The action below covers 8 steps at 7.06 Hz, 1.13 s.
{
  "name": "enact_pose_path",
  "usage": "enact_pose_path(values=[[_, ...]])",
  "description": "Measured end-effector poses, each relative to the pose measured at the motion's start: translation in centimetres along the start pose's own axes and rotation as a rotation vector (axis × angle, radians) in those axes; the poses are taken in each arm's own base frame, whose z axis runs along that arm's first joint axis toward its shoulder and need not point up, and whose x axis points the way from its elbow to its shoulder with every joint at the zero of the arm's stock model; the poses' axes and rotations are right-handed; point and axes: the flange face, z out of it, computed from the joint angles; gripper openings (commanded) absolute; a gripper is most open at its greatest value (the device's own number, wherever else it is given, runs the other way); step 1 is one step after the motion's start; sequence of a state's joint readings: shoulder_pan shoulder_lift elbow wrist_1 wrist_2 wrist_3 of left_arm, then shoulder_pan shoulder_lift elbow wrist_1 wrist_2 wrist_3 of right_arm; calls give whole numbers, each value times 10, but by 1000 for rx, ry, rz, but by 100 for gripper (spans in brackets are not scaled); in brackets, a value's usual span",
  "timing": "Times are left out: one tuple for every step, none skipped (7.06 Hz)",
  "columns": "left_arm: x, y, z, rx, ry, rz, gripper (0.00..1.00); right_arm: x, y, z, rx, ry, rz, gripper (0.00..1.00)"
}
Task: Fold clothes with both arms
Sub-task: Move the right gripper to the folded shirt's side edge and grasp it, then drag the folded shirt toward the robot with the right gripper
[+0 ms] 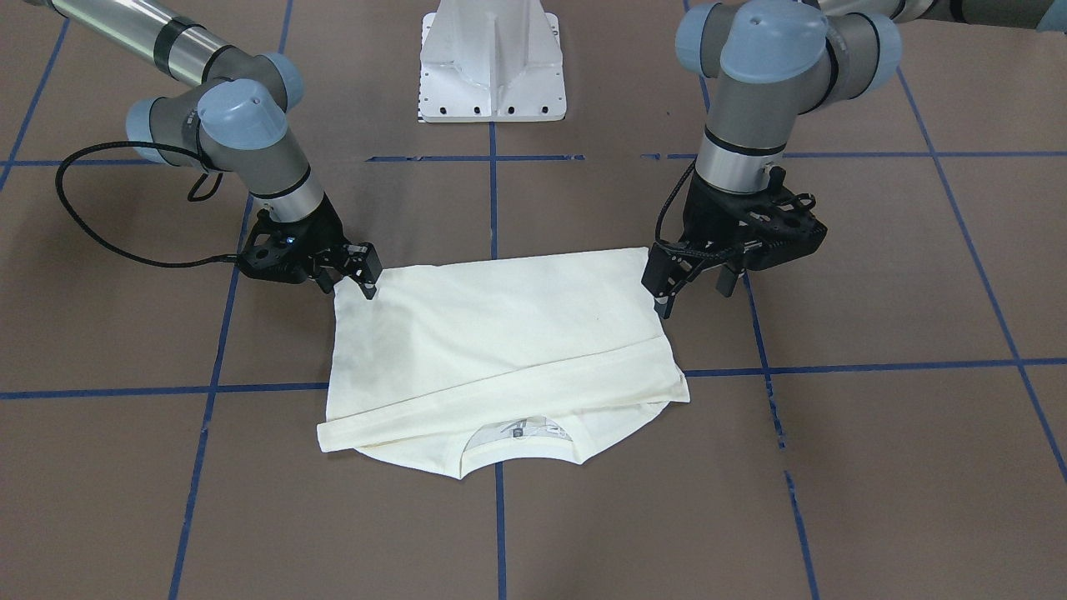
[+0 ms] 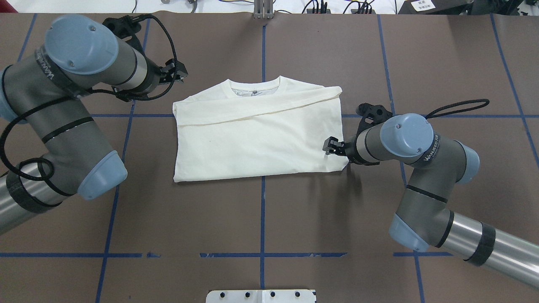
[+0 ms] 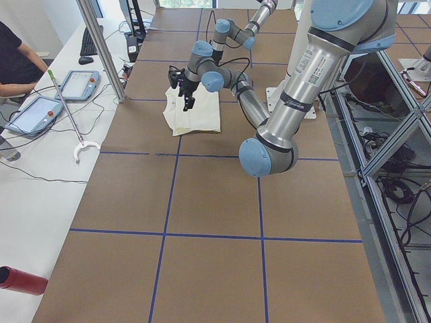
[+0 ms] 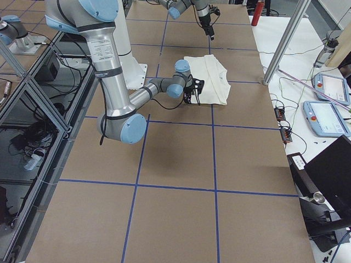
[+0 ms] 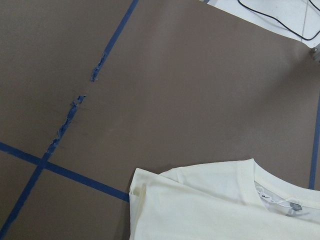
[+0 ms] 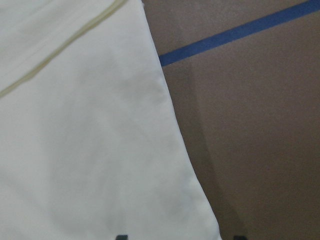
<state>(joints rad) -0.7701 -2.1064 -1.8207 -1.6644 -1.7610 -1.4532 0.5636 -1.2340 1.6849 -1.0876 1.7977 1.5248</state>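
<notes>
Item: one T-shirt (image 2: 252,143), cream-white, folded to a rough rectangle, plain back uppermost, lying flat at the centre of the worktop (image 2: 261,219) just beyond the white pedestal base (image 2: 261,296). Nearest edge: a straight fold. Near right corner: right hand (image 2: 330,146) low at the shirt's right edge, its fingertips (image 6: 121,237) spread wide to either side of that edge, pinching nothing. Further out: the hem end laid as a slanting band across the body, then the collar (image 2: 254,86) with its label showing, at the far end. Left hand (image 1: 693,292) raised clear of the cloth off the shirt's left side, spread, holding nothing. Handling, as judged: light, soft, limp; stacked layers likely to slide apart unless pinched together; best taken at two matching corners or side edges, all layers included, and lifted evenly. Surface: matt brown covering, flat, marked with a grid of blue tape (image 2: 262,210), torn in places. Room: white side benches with control tablets (image 3: 79,84), loose cables, metal frame posts (image 3: 101,47); a seated person (image 3: 13,57) partly in view.
</notes>
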Motion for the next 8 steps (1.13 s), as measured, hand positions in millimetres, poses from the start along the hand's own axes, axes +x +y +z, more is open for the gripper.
enact_pose_path(values=[[0, 0, 0, 0, 0, 0, 99, 0, 2, 1, -3, 1, -2, 39], [0, 0, -1, 0, 0, 1, 99, 1, 4, 2, -5, 3, -3, 8], [0, 0, -2, 0, 0, 1, 99, 2, 5, 2, -7, 5, -4, 0], [1, 1, -2, 0, 0, 1, 99, 3, 6, 2, -8, 6, -4, 0], [2, 1, -3, -1, 1, 1, 99, 3, 7, 0, -10, 2, -6, 0], [2, 1, -4, -1, 3, 2, 99, 3, 9, -4, -14, -4, -8, 0], [3, 1, -4, -1, 5, 2, 99, 7, 12, -10, -17, -9, -10, 0], [4, 1, -5, 0, 7, 2, 99, 18, 19, -23, -24, -16, -16, 0]])
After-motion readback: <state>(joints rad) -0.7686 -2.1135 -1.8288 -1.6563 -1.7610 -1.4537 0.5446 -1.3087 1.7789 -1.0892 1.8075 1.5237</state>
